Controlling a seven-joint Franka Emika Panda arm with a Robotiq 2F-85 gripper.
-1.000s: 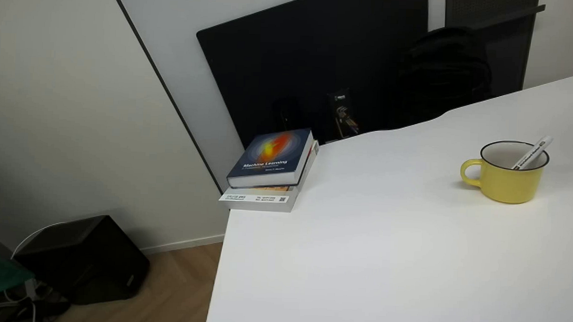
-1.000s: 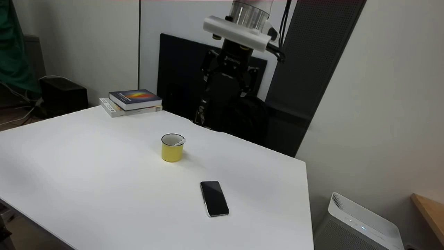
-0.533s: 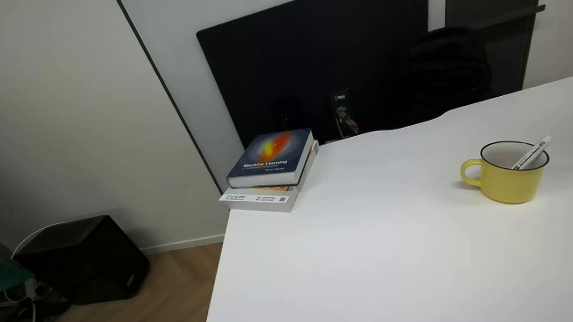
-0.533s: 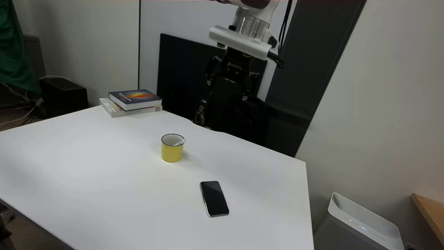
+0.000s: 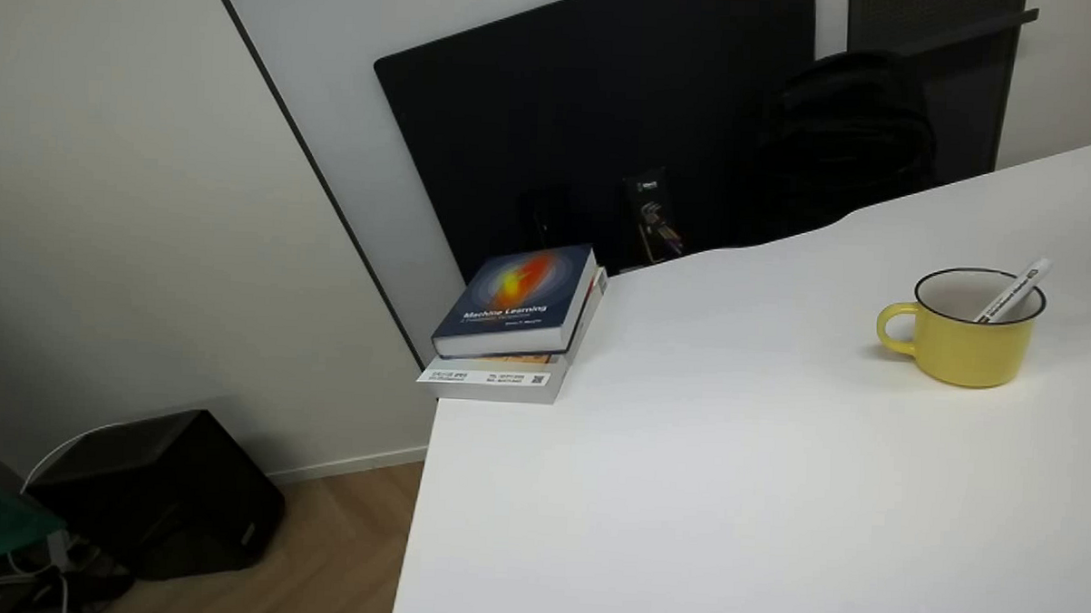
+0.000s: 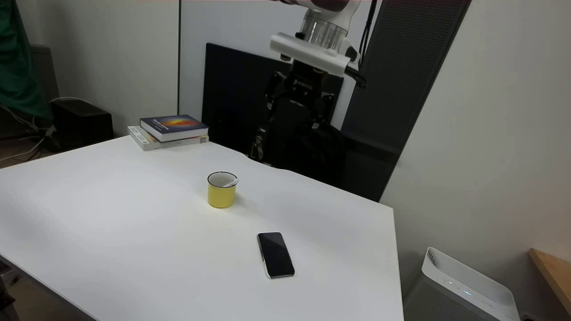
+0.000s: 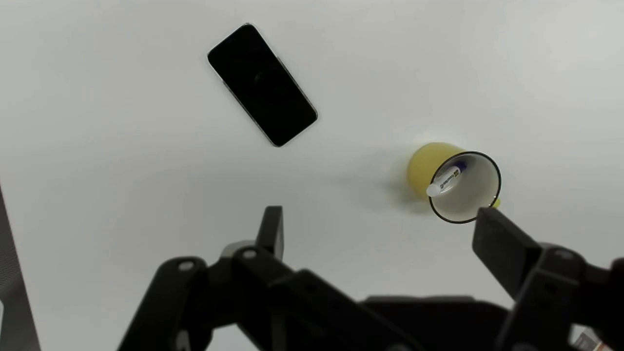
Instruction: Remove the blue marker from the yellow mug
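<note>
The yellow mug (image 5: 970, 355) stands upright on the white table in both exterior views (image 6: 221, 197). The blue marker (image 5: 1013, 291) leans inside it, its pale end sticking out over the rim; this end also shows in an exterior view (image 6: 231, 183). In the wrist view the marker (image 7: 446, 180) has its blue tip down in the mug (image 7: 425, 165) and its white end on the rim. My gripper (image 6: 292, 117) is high above the table, apart from the mug. In the wrist view its jaws (image 7: 378, 212) are wide apart and empty, with the right finger overlapping the mug's rim edge in the picture.
A black phone (image 6: 275, 255) lies on the table, also in the wrist view (image 7: 263, 85). Two stacked books (image 5: 514, 305) lie at a table corner, also in an exterior view (image 6: 174, 129). A dark panel (image 6: 241, 84) stands behind the table. A white appliance (image 6: 464, 285) stands beside it.
In an exterior view my arm and gripper have moved down and slightly right over the last second, hardly at all in the last half. The mug, marker and phone have not moved.
</note>
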